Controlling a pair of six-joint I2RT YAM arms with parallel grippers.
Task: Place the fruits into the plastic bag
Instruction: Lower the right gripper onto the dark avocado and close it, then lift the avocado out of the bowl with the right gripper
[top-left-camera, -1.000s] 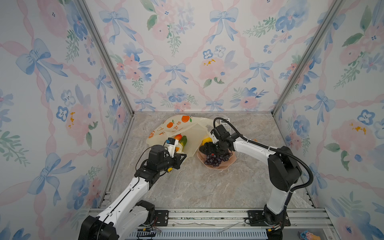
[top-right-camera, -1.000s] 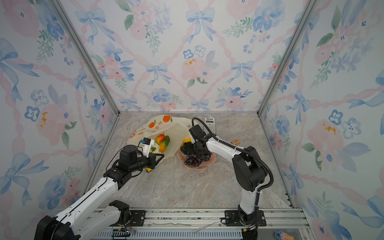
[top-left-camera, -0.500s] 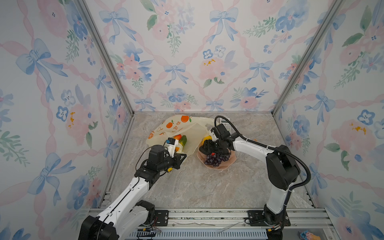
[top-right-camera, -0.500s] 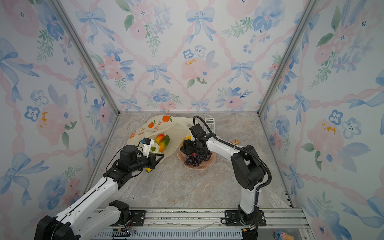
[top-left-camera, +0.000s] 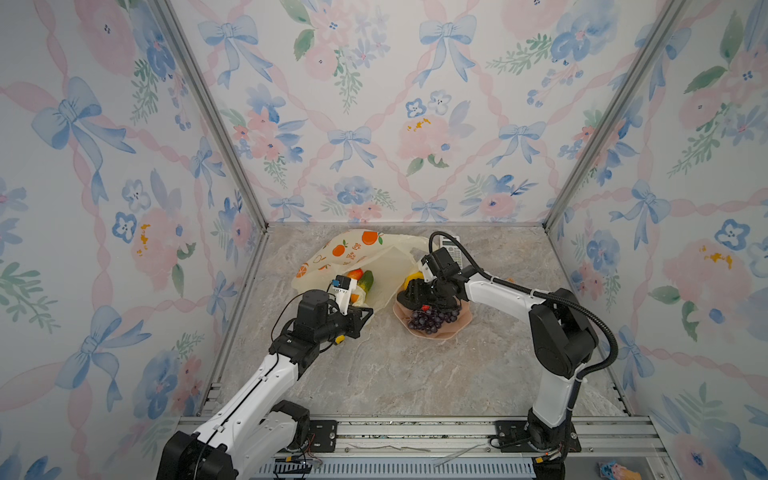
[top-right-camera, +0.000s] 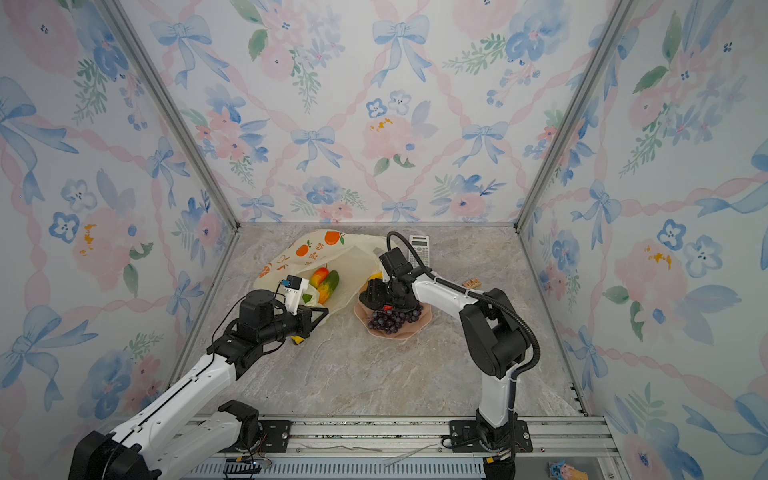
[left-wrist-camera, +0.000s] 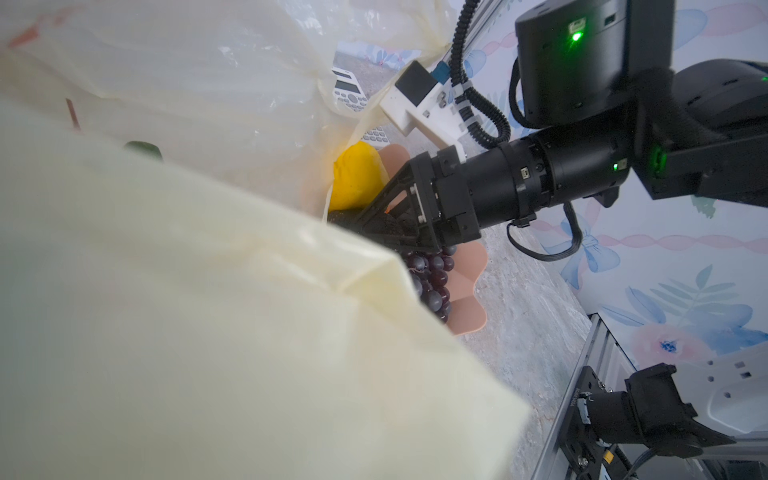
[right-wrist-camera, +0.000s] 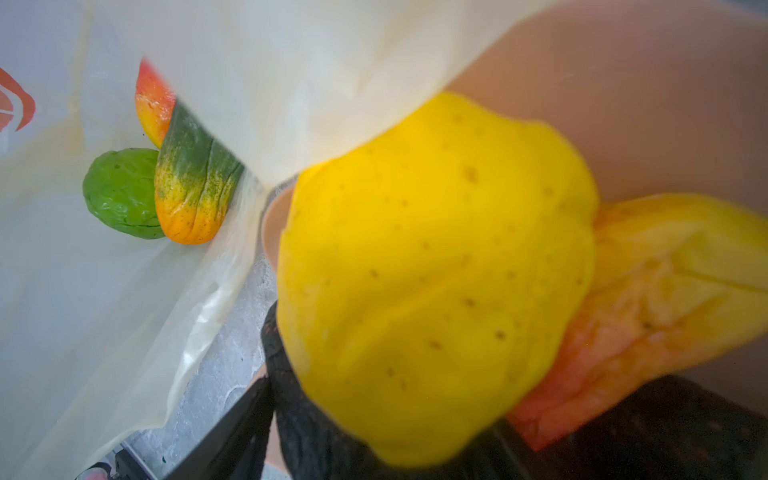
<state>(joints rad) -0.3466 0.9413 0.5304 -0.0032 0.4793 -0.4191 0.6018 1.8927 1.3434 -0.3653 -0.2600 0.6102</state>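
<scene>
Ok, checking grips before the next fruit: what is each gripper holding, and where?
Left gripper pinches the bag at its near edge. Right gripper is low among the fruits on the plate; whether it grips one cannot be told.

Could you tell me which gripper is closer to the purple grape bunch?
Right. The right gripper hangs over the pink plate, just behind the grape bunch; the left gripper is farther off, clear of the plate, at the plastic bag's near edge.

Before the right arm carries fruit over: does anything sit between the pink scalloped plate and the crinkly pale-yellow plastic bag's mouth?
Nothing visible. The pale-yellow plastic bag opens beside the pink scalloped plate, its edge reaching the yellow fruit; the left gripper pinches its rim.
</scene>
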